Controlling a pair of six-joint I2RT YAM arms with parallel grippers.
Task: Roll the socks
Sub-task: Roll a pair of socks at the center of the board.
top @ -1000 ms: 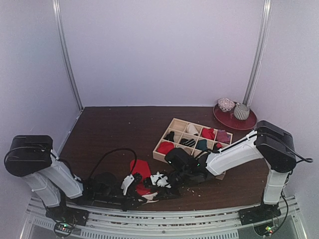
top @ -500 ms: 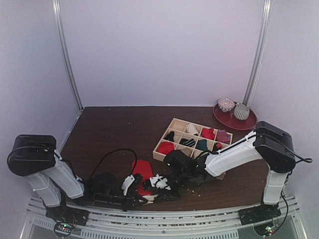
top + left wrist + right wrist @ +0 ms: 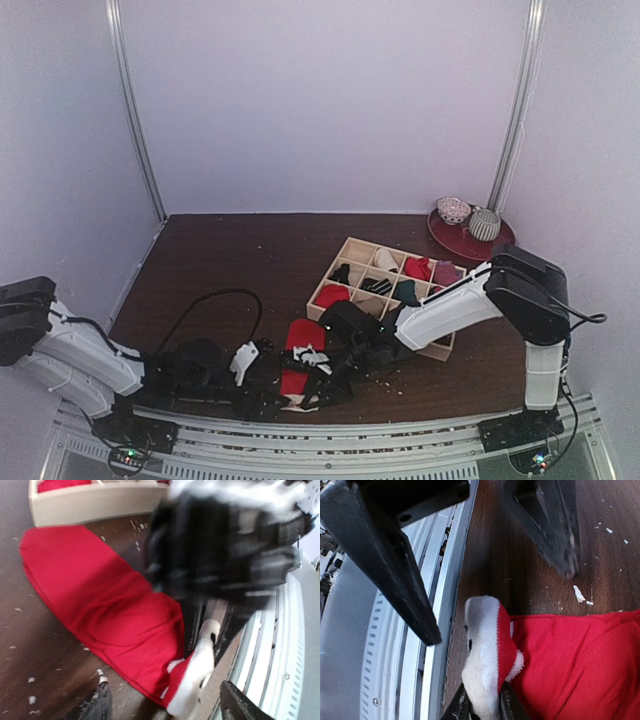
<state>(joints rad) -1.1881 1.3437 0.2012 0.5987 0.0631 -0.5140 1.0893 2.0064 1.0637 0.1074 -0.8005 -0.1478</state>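
Observation:
A red sock point(image 3: 298, 350) lies flat on the dark table near the front edge, and its white cuff point(image 3: 482, 670) is lifted. In the right wrist view the red sock point(image 3: 575, 665) fills the lower right, and my right gripper point(image 3: 482, 711) is shut on the cuff. In the left wrist view my left gripper point(image 3: 167, 711) is open, its fingers point(image 3: 95, 705) wide on either side of the cuff point(image 3: 197, 672) without touching it. From above, the left gripper point(image 3: 262, 398) and the right gripper point(image 3: 318, 382) meet at the sock's near end.
A wooden divided box point(image 3: 320, 314) with several rolled socks stands just behind the red sock. A red plate point(image 3: 470, 243) at the back right carries two patterned round items point(image 3: 453, 210). The metal rail point(image 3: 350, 440) runs along the table's front edge, close to the cuff.
The left gripper has opened and let go of the cuff, and its arm has drawn back to the left. The right gripper has closed on the cuff. The sock has shifted slightly.

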